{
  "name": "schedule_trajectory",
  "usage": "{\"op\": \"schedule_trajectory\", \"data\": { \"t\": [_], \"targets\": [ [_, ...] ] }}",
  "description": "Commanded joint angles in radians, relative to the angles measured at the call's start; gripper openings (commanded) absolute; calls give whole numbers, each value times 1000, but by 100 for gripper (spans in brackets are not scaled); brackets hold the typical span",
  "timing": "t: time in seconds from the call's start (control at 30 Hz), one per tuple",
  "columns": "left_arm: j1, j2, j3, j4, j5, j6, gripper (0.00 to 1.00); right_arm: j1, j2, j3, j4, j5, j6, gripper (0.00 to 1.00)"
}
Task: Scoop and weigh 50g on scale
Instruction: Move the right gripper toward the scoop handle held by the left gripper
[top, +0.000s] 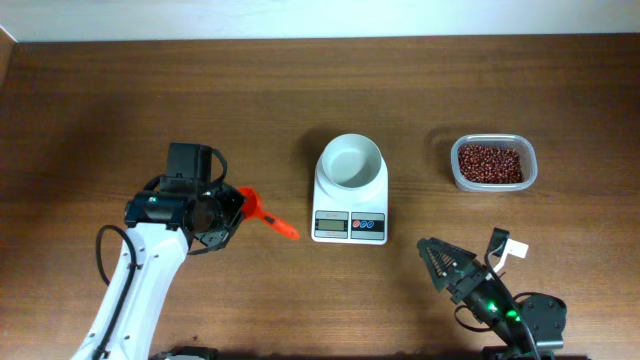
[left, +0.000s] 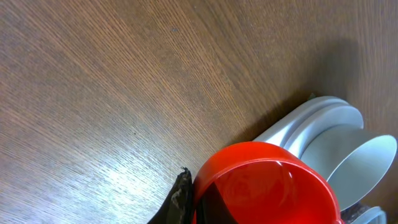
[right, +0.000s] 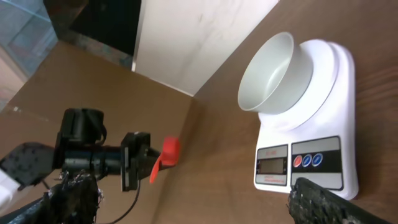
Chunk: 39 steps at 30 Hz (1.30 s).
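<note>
The white scale (top: 350, 224) stands mid-table with its empty round white bowl (top: 350, 162) on top. The dark red-brown beans (top: 490, 163) fill a clear tub (top: 530, 178) to its right. My left gripper (top: 238, 208) hovers left of the scale, shut on a red-orange scoop (top: 272, 221) that points toward the scale. In the left wrist view the scoop's empty cup (left: 267, 183) sits beside one dark finger (left: 178, 200), with the scale (left: 323, 118) just beyond. My right gripper (top: 443, 264) is open and empty near the front edge, below the tub; its view shows the scale (right: 317, 124) and the scoop (right: 166, 154).
The table is dark brown wood (top: 120, 100). A pale wall edge runs along the back (top: 320, 20). A black cable (top: 103, 250) loops beside the left arm. The right arm's base (top: 530, 320) sits at the front right corner.
</note>
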<state>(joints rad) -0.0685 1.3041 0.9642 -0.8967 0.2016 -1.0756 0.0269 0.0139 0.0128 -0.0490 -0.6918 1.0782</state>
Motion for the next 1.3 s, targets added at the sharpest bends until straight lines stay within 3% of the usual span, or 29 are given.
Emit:
{"op": "schedule_trajectory", "data": {
  "t": [0.0,0.4,0.53,0.7,0.77,0.97,1.13,1.27],
  "targets": [
    [-1,-18,-2,1,-15,-39,0,6,-10,-7,1,50,-20,99],
    [-12,-18,-2,-15,-14,-155,0,6,-6,-7,2,23,-67,99],
    [-74,-17,-2,-60,-19,-156,0,6,-6,-7,54,-75,62,100],
    [-149,-17,-2,-59,-98,-220,0,8,-6,-7,135,-237,104,97],
    [-169,-17,-2,-59,-98,-220,0,31,-6,-7,134,-259,109,91],
    [-194,-17,-2,-59,-98,-220,0,155,10,-7,133,-178,166,92],
    [-194,-17,-2,-60,-98,-219,0,267,67,-7,133,-169,322,92],
    [-194,-17,-2,-60,-98,-219,0,330,115,-7,132,-156,331,92]
  ]
}}
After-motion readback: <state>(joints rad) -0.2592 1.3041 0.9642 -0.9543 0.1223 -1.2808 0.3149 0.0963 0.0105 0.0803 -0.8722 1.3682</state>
